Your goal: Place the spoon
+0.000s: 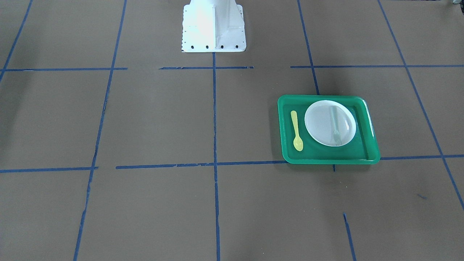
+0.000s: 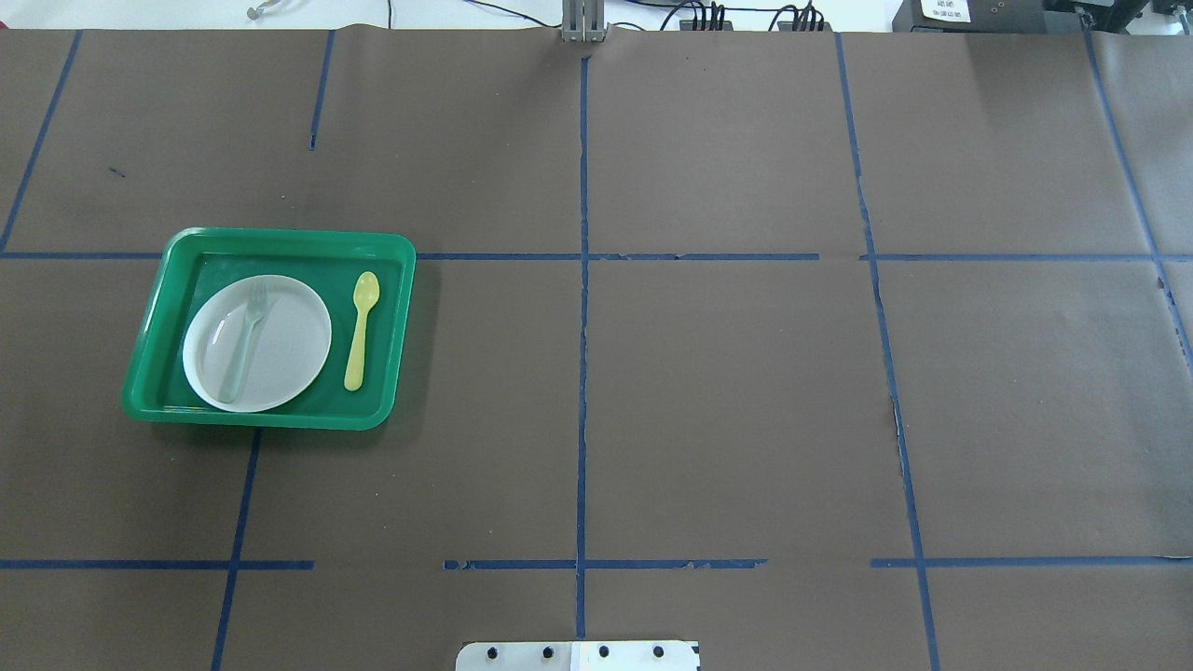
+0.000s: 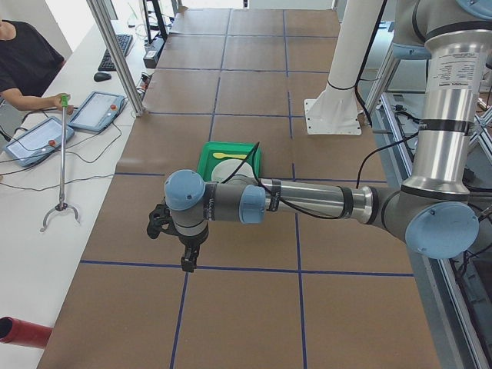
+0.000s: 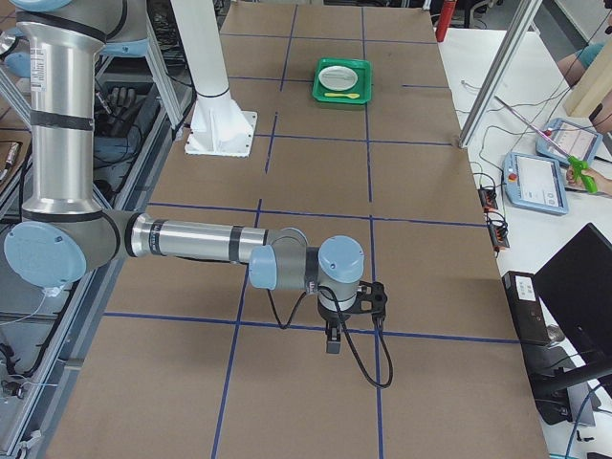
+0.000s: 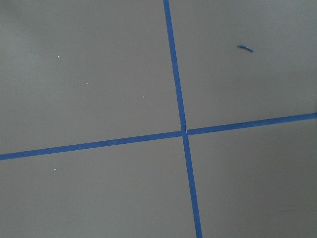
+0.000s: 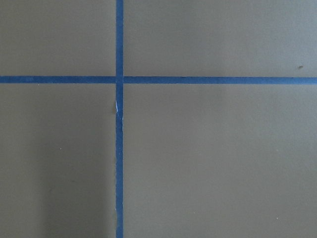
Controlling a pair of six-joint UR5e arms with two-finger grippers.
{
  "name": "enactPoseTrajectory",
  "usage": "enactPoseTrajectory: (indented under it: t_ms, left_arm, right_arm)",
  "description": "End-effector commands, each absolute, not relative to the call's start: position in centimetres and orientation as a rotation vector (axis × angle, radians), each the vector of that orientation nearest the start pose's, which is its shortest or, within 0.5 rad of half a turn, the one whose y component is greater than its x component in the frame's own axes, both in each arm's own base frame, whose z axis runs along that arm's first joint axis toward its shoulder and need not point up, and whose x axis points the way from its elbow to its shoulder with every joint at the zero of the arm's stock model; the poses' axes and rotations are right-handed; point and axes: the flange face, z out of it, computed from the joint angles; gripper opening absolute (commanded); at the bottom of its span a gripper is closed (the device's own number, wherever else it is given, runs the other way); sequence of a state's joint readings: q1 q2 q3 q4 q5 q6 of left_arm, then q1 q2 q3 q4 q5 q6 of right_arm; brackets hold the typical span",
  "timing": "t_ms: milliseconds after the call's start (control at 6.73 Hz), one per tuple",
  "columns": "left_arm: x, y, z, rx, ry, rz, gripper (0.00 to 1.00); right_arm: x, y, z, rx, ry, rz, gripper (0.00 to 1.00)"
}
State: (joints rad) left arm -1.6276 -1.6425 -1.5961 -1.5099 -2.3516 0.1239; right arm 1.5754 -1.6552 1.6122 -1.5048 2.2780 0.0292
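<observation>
The left gripper (image 3: 187, 260) appears only in the exterior left view, lower left of centre, hanging over bare table. Its opening cannot be told, and nothing shows in it. The right gripper (image 4: 333, 342) appears only in the exterior right view, below centre. Its opening cannot be told either.

In the overhead view, centre left, a green rectangular plastic tray (image 2: 280, 239) holds, from left to right:
- a round white plate (image 2: 294, 349), with a pale grey-green plastic fork (image 2: 244, 340) lying on it;
- the small yellow plastic spoon (image 2: 361, 331), flat on the tray floor just beside the plate, apart from its rim.

Judgement: no grasp is under way. Any pick calls for a top-down pinch across the slim handle, clear of the plate rim and tray wall.

The overhead and front-facing views show the tray contents but no gripper. Both wrist views show only the brown paper-covered table (image 2: 746, 419) and its blue tape lines (image 5: 184, 133).
</observation>
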Motion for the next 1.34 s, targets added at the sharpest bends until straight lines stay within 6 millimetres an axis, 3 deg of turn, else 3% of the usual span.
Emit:
enactPoseTrajectory:
  t_ms: [0, 595, 743, 892, 1189]
  left_arm:
    - [-9.3, -51.7, 61.0, 0.081, 0.778, 0.068, 1.00]
    - [-9.3, -49.7, 62.3, 0.060, 0.780, 0.053, 1.00]
    - [-9.2, -47.9, 64.1, 0.028, 0.788, 0.042, 1.00]
    - [-9.1, -47.1, 64.7, 0.034, 0.782, 0.042, 1.00]
    - [-9.1, -47.8, 64.0, 0.049, 0.787, 0.046, 1.00]
  right_arm:
    - [7.1, -45.7, 67.6, 0.013, -0.707, 0.024, 1.00]
    - [7.1, -45.7, 67.6, 0.013, -0.707, 0.024, 1.00]
    - [7.1, -45.7, 67.6, 0.013, -0.707, 0.024, 1.00]
    - [7.1, -45.7, 67.6, 0.013, -0.707, 0.024, 1.00]
    - [7.1, -45.7, 67.6, 0.013, -0.707, 0.024, 1.00]
